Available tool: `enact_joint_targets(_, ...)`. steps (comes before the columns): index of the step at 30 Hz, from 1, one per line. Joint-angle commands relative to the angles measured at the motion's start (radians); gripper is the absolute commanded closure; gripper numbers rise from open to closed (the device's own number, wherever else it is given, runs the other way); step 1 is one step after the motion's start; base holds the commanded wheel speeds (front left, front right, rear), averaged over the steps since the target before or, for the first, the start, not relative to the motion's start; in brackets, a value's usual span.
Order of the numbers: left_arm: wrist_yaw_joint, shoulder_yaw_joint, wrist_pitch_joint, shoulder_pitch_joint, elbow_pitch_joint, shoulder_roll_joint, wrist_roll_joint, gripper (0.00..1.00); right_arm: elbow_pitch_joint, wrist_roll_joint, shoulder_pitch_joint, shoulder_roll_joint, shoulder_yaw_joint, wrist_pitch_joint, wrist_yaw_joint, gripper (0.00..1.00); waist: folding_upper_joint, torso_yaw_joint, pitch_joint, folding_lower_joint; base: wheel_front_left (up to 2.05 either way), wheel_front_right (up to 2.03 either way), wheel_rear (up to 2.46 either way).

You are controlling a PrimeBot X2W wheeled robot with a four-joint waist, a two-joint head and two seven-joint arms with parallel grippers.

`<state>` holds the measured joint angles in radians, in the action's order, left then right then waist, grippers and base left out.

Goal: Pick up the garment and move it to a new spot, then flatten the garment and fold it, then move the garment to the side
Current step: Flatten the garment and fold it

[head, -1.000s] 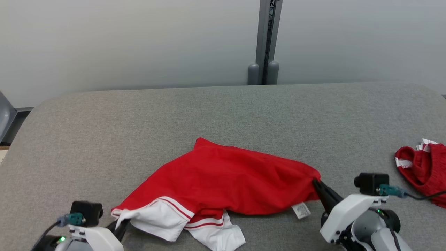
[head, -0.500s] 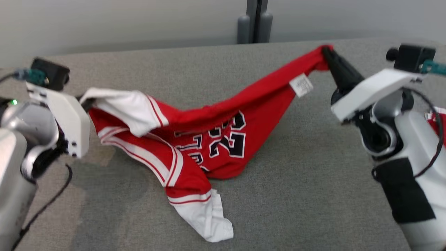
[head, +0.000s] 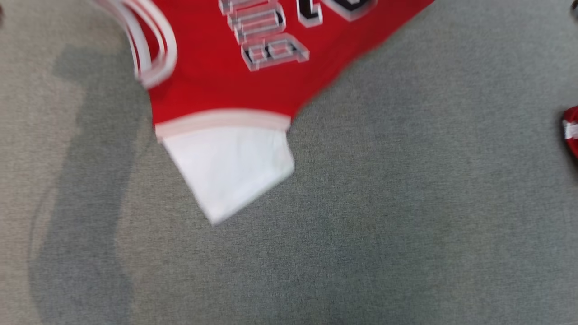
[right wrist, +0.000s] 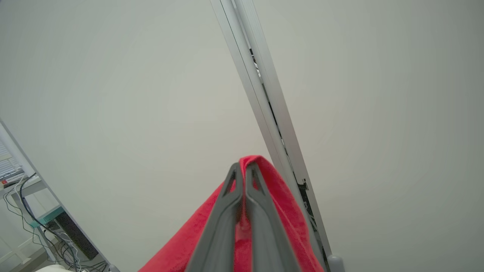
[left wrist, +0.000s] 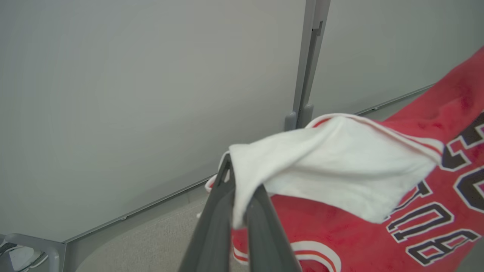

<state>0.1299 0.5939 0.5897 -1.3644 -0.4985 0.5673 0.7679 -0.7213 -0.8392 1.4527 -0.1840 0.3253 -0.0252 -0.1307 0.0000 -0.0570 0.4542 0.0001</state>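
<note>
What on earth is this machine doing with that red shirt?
A two-armed robot is holding a red and white jersey up above a grey table. Its left gripper is shut on a white part, its right gripper on a red edge, so the jersey hangs between them. Whether its lowest white sleeve touches the table is too blurred to tell. Another red garment lies off to the right.

The red jersey [head: 212,85] with black-and-white lettering hangs stretched in the air. Its white sleeve [head: 230,167] dangles lowest, blurred.
</note>
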Motion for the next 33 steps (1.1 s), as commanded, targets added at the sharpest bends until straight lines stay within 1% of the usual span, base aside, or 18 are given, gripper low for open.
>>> enact_joint_targets(1, 0.001, 0.004, -0.035, -0.069, -0.033, -0.007, -0.004, 1.0, -0.029, -0.008, 0.066, -0.006, -0.006, 0.029, 0.0, 1.0, 0.0, -0.007, 0.058, -0.0001, 0.0, 0.0, 0.0)
enact_joint_targets(5, 0.001, 0.029, -0.127, -0.204, -0.13, -0.036, -0.023, 1.0, -0.11, -0.016, 0.198, -0.01, -0.006, 0.085, 0.0, 1.0, 0.0, -0.002, 0.069, -0.0001, 0.0, 0.0, 0.0)
enact_joint_targets(8, 0.001, 0.041, -0.203, -0.29, -0.202, -0.061, -0.04, 1.0, -0.142, -0.031, 0.278, -0.012, -0.005, 0.136, 0.0, 1.0, 0.0, 0.003, 0.07, -0.0001, 0.0, 0.0, 0.0)
enact_joint_targets(11, 0.001, 0.059, -0.261, -0.331, -0.268, -0.092, -0.045, 1.0, -0.175, -0.039, 0.305, -0.013, 0.012, 0.179, 0.0, 1.0, 0.0, 0.009, 0.071, -0.0001, 0.0, 0.0, 0.0)
enact_joint_targets(15, 0.001, 0.097, -0.282, -0.368, -0.316, -0.119, -0.009, 1.0, -0.201, -0.061, 0.316, -0.011, 0.061, 0.166, 0.0, 1.0, 0.0, 0.016, 0.085, -0.0001, 0.0, 0.0, 0.0)
enact_joint_targets(17, 0.001, 0.121, -0.28, -0.353, -0.328, -0.13, 0.023, 1.0, -0.211, -0.072, 0.293, -0.015, 0.094, 0.154, 0.0, 1.0, 0.0, 0.02, 0.092, -0.0001, 0.0, 0.0, 0.0)
enact_joint_targets(19, 0.001, 0.158, -0.276, -0.322, -0.334, -0.127, 0.045, 1.0, -0.221, -0.078, 0.261, -0.022, 0.131, 0.139, 0.0, 1.0, 0.0, 0.025, 0.091, -0.0001, 0.0, 0.0, 0.0)
enact_joint_targets(22, 0.001, 0.212, -0.262, -0.251, -0.325, -0.142, 0.11, 1.0, -0.214, -0.076, 0.188, -0.031, 0.218, 0.091, 0.0, 1.0, 0.0, 0.035, 0.064, -0.0001, 0.0, 0.0, 0.0)
enact_joint_targets(25, 0.001, 0.271, -0.238, -0.163, -0.306, -0.119, 0.165, 1.0, -0.205, -0.104, 0.081, -0.049, 0.282, 0.057, 0.0, 1.0, 0.0, 0.038, 0.025, -0.0001, 0.0, 0.0, 0.0)
enact_joint_targets(28, 0.001, 0.329, -0.227, -0.081, -0.281, -0.084, 0.21, 1.0, -0.181, -0.135, -0.019, -0.068, 0.338, 0.027, 0.0, 1.0, 0.0, 0.037, -0.032, -0.0001, 0.0, 0.0, 0.0)
enact_joint_targets(29, 0.001, 0.344, -0.223, -0.05, -0.268, -0.073, 0.228, 1.0, -0.169, -0.148, -0.052, -0.073, 0.354, 0.018, 0.0, 1.0, 0.0, 0.035, -0.053, -0.0001, 0.0, 0.0, 0.0)
enact_joint_targets(30, 0.001, 0.344, -0.223, -0.05, -0.268, -0.073, 0.228, 1.0, -0.169, -0.148, -0.052, -0.073, 0.354, 0.018, 0.0, 1.0, 0.0, 0.035, -0.053, -0.0001, 0.0, 0.0, 0.0)
enact_joint_targets(33, 0.001, 0.385, -0.208, 0.048, -0.218, -0.029, 0.291, 1.0, -0.136, -0.195, -0.164, -0.096, 0.398, -0.015, 0.0, 1.0, 0.0, 0.025, -0.124, -0.0001, 0.0, 0.0, 0.0)
